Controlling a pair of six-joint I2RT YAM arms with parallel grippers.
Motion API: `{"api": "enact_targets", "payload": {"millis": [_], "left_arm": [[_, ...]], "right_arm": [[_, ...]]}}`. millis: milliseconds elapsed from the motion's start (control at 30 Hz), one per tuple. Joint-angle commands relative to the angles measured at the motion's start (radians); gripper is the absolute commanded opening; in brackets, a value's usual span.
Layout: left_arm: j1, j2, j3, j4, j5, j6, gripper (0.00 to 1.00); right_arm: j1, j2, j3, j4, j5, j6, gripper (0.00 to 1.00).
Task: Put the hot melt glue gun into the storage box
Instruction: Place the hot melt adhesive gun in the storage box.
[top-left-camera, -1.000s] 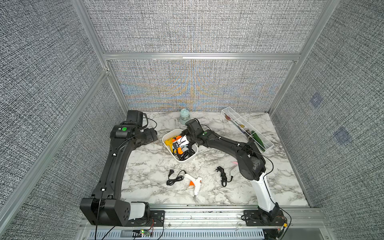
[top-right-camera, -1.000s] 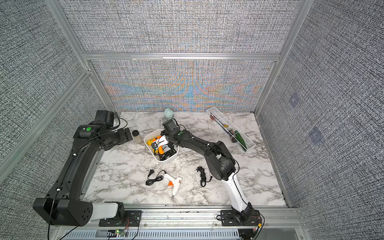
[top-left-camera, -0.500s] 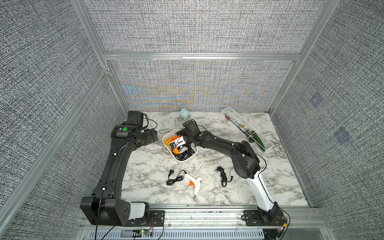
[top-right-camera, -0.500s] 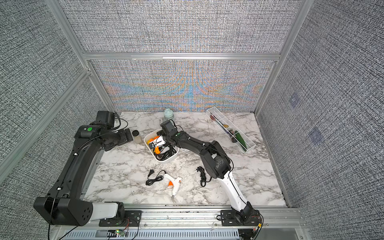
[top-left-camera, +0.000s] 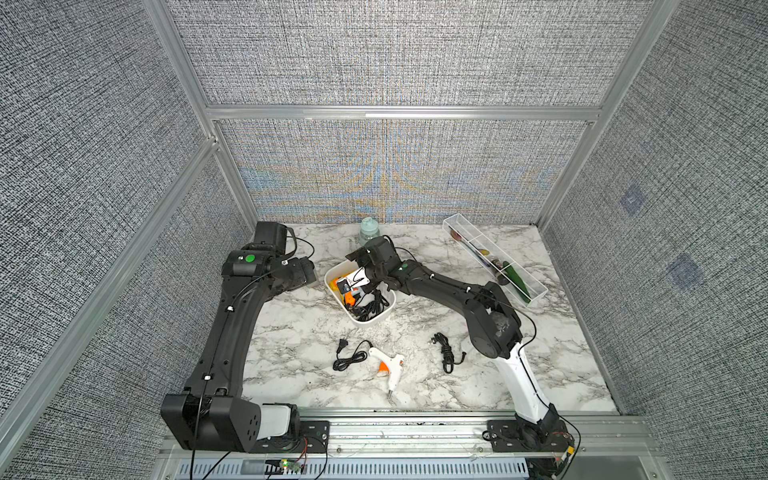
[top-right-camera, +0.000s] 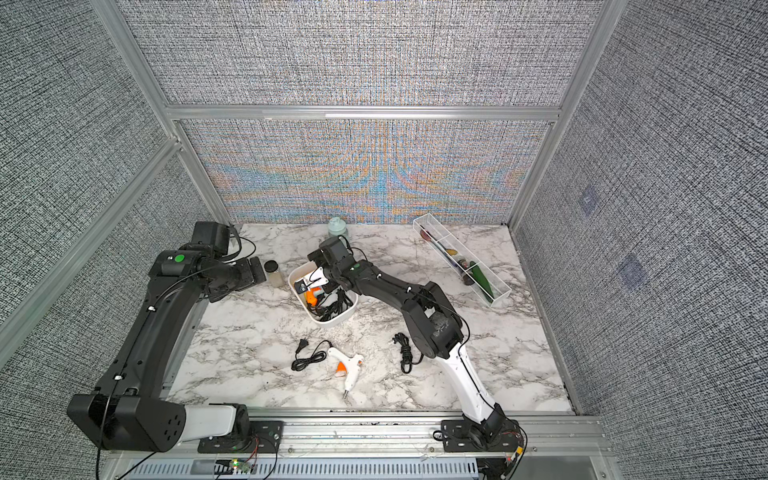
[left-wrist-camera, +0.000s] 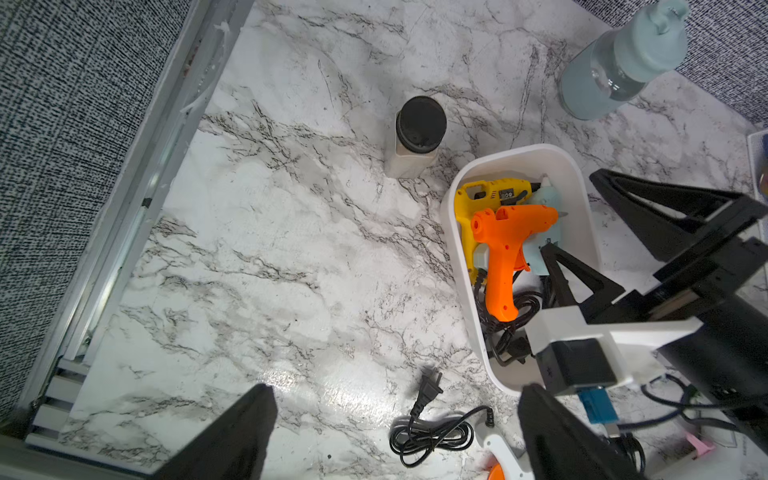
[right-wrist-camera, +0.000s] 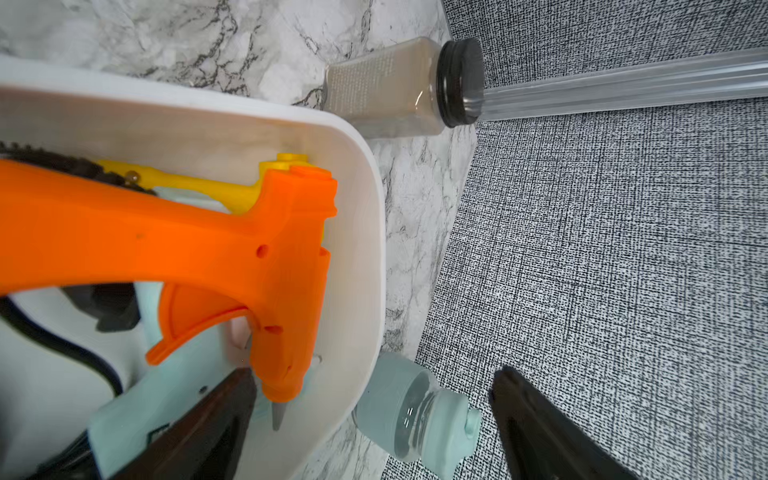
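Note:
The storage box (top-left-camera: 376, 322) (top-right-camera: 332, 322) is a white tub in the middle of the marble table. It holds an orange glue gun (left-wrist-camera: 503, 249) (right-wrist-camera: 166, 237) lying on top of a yellow one (left-wrist-camera: 490, 193) and a pale blue one, among black cords. My right gripper (top-left-camera: 358, 266) (right-wrist-camera: 374, 374) is open at the box's far end, one finger inside by the orange nozzle and one outside. Nothing is between its fingers. A white glue gun (top-left-camera: 388, 368) (top-right-camera: 349, 368) lies on the table nearer the front. My left gripper (left-wrist-camera: 397, 390) (top-left-camera: 309, 272) is open and empty, left of the box.
A black-capped spice jar (left-wrist-camera: 417, 137) (top-right-camera: 274, 272) stands just left of the box. A pale green bottle (top-left-camera: 369, 230) (right-wrist-camera: 415, 419) stands behind it by the back wall. A clear divided tray (top-left-camera: 494, 257) lies at back right. A loose black cord (top-left-camera: 446, 353) lies right of the white gun.
My right gripper's jaws have opened over the box, and the orange glue gun now lies loose inside. The left arm has stayed where it was.

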Motion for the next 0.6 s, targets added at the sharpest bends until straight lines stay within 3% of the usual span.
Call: {"api": "enact_targets", "payload": {"millis": [0,567], "left_arm": [[0.002,-0.008,0.002,0.001,0.004,-0.003,0.96],[0.003,-0.018,0.008,-0.015,0.010,-0.002,0.96]], "right_arm": [[0.012,0.006,0.002,0.027,-0.013,0.015,0.93],[0.039,0.009,0.014,0.195,0.034,0.062,0.95]]}}
